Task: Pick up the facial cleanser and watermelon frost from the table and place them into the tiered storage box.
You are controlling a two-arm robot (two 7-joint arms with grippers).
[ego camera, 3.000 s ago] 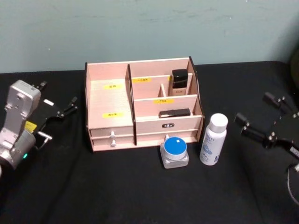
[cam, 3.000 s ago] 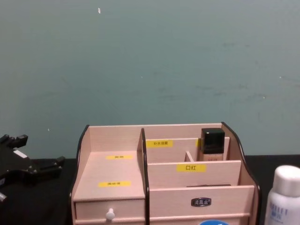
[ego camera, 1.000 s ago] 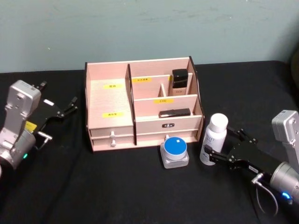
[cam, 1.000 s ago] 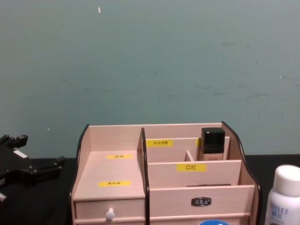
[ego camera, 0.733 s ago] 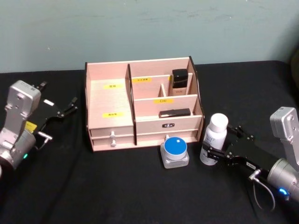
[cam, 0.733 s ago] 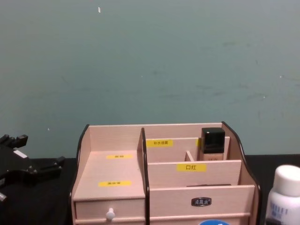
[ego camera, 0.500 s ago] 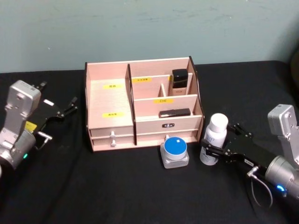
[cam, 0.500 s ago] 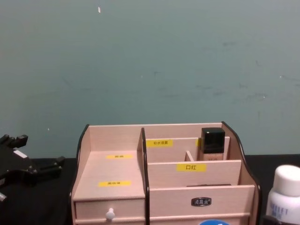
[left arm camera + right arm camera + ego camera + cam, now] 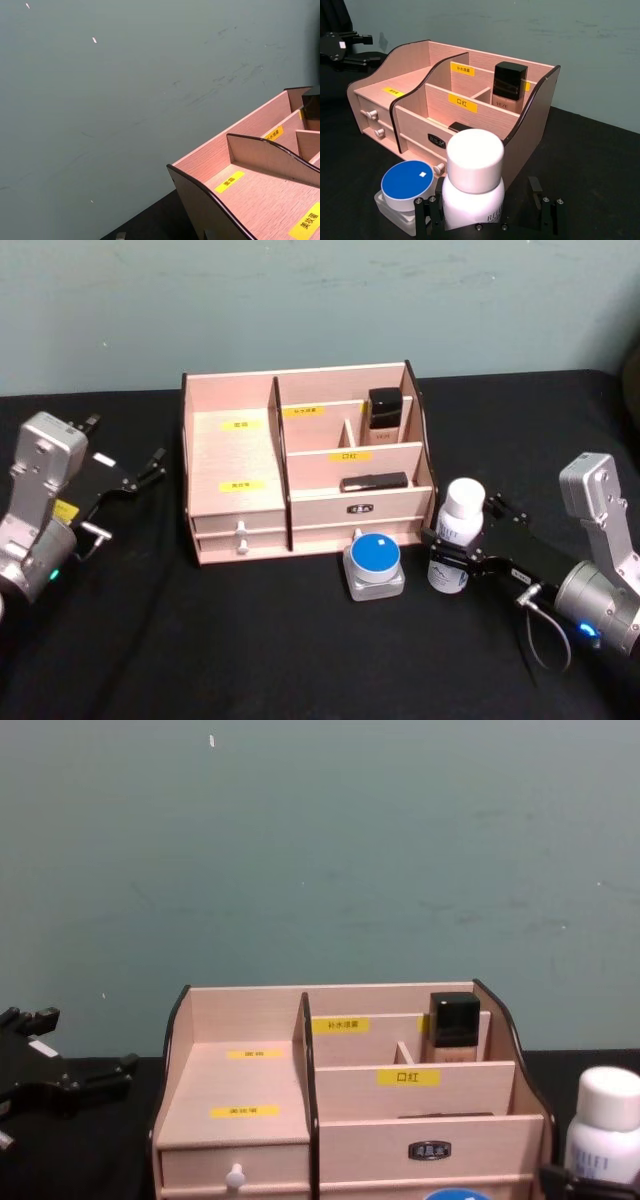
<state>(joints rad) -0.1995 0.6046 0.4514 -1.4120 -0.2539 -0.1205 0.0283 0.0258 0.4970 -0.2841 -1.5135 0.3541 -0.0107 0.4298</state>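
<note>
Over the black table (image 9: pixel 300 660), our right gripper (image 9: pixel 465 528) straddles the facial cleanser (image 9: pixel 465 498), jaws apart to clamp it; left gripper (image 9: pixel 127 490) parked leftward, spread.

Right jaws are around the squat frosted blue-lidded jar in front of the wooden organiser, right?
No. The right gripper has its jaws around the tall white round-capped bottle in front of the wooden organiser, not the jar; see right wrist view.
</note>
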